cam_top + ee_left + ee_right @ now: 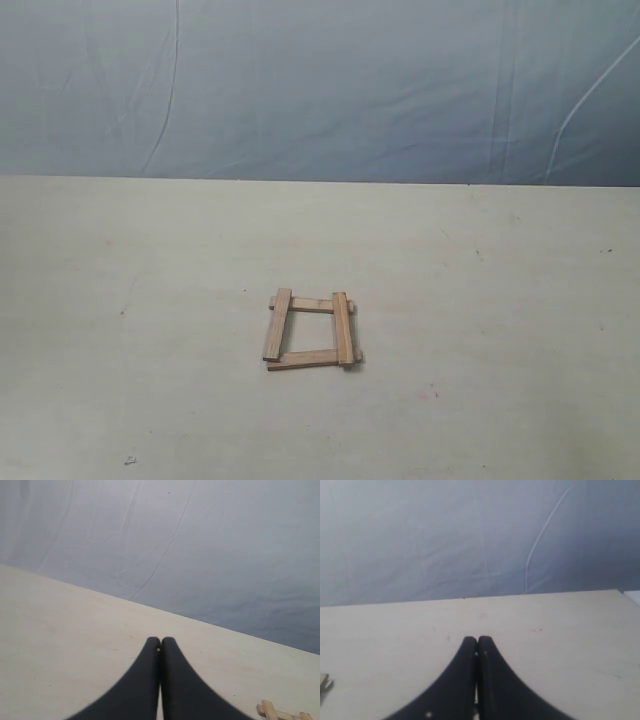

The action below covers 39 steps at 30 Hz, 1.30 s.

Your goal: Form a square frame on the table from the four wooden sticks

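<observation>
Four light-brown wooden sticks lie as a small square frame on the cream table, the two side slats resting over the ends of the far and near slats. No arm shows in the exterior view. In the left wrist view my left gripper is shut, black fingertips pressed together with nothing between them, and a corner of the frame peeks in at the picture's edge. My right gripper is likewise shut and empty above bare table; a stick end shows at the edge of that view.
A blue-grey sheet backdrop rises behind the table's far edge. The table surface carries only faint marks and specks. A table corner shows in the right wrist view.
</observation>
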Tool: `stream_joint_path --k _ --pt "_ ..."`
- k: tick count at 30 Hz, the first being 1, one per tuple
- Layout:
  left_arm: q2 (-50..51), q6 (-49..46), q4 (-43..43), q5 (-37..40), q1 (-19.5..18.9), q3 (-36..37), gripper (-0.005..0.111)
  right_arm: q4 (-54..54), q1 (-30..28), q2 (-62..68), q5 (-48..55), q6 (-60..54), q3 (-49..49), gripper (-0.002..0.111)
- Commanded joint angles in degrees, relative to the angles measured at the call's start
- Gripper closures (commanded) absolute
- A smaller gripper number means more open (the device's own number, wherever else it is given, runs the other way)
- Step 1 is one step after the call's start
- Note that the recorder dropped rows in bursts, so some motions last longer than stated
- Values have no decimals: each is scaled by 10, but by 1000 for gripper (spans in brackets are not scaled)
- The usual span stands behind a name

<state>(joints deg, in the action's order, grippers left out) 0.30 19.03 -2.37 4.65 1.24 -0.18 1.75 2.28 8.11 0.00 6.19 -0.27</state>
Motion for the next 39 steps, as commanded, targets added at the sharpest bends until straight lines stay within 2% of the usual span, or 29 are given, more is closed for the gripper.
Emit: stream_joint_path --k 1,5,21,23,27,28,32,36,39 --pt "-3 0 -3 0 0 2 107 -2 1 -60 17 -1 3 109" --pt "-3 0 -3 0 0 2 107 -35 0 -73 10 -2 3 109" --pt "-3 -3 -3 0 0 2 107 -37 -25 -81 14 -2 3 109" --pt "-3 -42 1 13 0 2 107 -37 -25 -81 14 -2 3 109" --pt "-3 -207 81 96 0 2 107 -37 -25 -81 15 -2 3 109" --pt "-3 -224 95 96 0 2 107 -37 -25 -81 16 -2 3 109" --pt "-3 -247 98 96 0 2 107 -35 -22 -81 65 -2 3 109" --pt "-3 -268 95 96 0 2 107 23 -22 -81 197 -2 3 109" --pt "-3 -268 94 95 0 2 107 28 -22 -81 214 -2 3 109"
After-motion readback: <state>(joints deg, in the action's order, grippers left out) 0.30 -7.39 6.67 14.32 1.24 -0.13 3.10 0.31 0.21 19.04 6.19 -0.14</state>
